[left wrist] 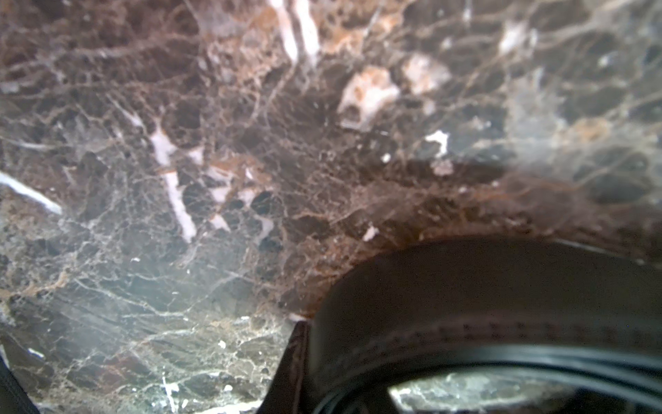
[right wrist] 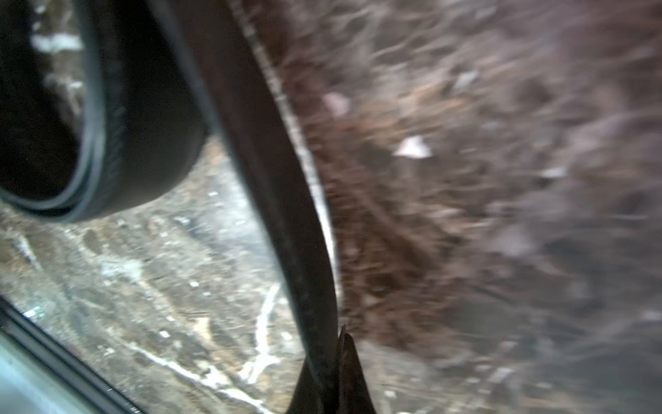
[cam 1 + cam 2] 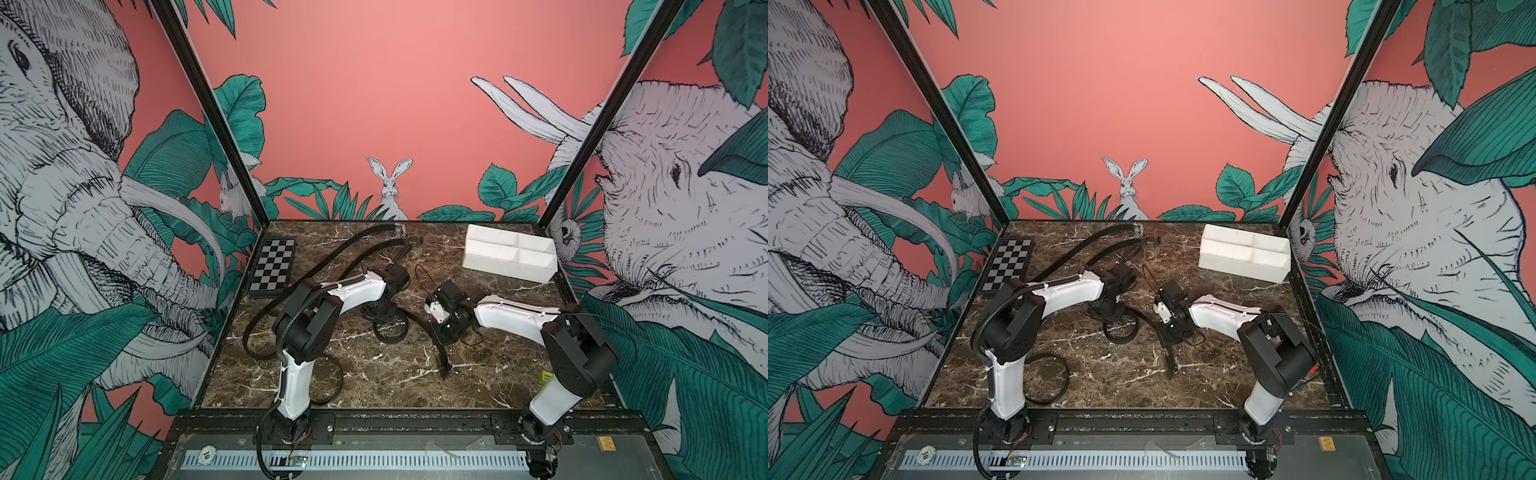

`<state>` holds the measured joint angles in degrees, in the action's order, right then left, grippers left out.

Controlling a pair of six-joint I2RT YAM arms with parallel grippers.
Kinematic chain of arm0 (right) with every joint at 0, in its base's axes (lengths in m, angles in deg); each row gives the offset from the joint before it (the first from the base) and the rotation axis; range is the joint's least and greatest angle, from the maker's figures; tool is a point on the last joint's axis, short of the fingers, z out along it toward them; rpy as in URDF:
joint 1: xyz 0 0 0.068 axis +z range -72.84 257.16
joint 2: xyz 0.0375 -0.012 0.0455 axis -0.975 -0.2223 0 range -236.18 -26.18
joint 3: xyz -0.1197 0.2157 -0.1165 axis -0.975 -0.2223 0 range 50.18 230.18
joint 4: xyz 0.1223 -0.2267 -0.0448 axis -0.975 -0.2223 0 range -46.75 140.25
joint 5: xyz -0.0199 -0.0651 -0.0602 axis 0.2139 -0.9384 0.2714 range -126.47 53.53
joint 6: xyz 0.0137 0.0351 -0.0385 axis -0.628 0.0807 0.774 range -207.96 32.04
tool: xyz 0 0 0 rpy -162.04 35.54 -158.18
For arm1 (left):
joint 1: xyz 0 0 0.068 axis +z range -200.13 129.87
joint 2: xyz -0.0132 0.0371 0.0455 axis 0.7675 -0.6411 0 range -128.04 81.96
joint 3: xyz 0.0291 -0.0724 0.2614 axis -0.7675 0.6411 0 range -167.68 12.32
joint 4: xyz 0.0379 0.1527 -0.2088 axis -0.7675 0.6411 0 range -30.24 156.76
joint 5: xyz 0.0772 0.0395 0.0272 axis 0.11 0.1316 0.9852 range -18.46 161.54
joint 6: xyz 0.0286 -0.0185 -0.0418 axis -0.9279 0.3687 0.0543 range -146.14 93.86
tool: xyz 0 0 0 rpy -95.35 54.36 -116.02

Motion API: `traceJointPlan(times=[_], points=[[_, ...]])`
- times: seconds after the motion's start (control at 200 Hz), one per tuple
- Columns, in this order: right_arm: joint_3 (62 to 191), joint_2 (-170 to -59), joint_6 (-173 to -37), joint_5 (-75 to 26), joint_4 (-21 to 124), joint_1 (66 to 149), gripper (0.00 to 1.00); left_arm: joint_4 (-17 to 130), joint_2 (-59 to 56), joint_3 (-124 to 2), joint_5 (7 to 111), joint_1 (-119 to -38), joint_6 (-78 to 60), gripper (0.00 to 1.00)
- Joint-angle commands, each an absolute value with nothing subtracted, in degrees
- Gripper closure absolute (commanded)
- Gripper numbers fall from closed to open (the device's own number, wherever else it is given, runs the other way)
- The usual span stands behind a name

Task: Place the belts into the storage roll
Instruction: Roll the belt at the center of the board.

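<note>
The coiled belt [image 1: 465,304] stands on edge on the marble table [image 3: 374,390] near its middle, wound into a tight ring. Its free tail [image 3: 444,359] curves out from the ring toward the near edge. The left gripper [image 3: 383,321] is down over the ring. In the left wrist view one finger [image 1: 292,362] sits just beside the outer face of the coil, but I cannot tell whether the jaws are clamped on it. The right gripper [image 2: 335,380] is closed on the tail of this same belt, with the strap running out from between its fingertips toward the coil. The right wrist view is too blurred to show more. A second belt [image 3: 340,380] lies in an open loop at the near left, beside the base of the left arm. Two long straps [image 3: 388,243] with small buckle ends run from the far middle toward the left side. Whether either of them joins that loop is hidden behind the arm. The storage roll [image 3: 507,270], a white divided tray, sits at the far right corner, well apart from all the belts. A checkered board [image 3: 272,266] lies at the far left, and a small coloured cube [image 3: 544,377] rests near the right arm's base.
</note>
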<state>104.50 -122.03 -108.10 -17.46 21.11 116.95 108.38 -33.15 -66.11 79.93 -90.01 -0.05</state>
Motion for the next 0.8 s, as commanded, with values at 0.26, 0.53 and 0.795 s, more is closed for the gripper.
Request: traceJointPlan(times=[0.26, 0.53, 0.795], points=[[114.0, -123.4, -108.7, -14.3, 20.0, 115.3, 0.52, 103.8, -42.4, -65.6, 83.5, -88.4, 3.9, 1.0], [120.5, -131.0, -104.9, -11.3, 21.7, 109.0, 0.5, 102.9, -43.1, -67.8, 81.7, -89.2, 6.3, 1.0], [111.8, -128.8, -112.8, -6.7, 31.5, 110.5, 0.75, 103.0, -44.3, -71.8, 79.9, -89.9, 10.7, 1.0]])
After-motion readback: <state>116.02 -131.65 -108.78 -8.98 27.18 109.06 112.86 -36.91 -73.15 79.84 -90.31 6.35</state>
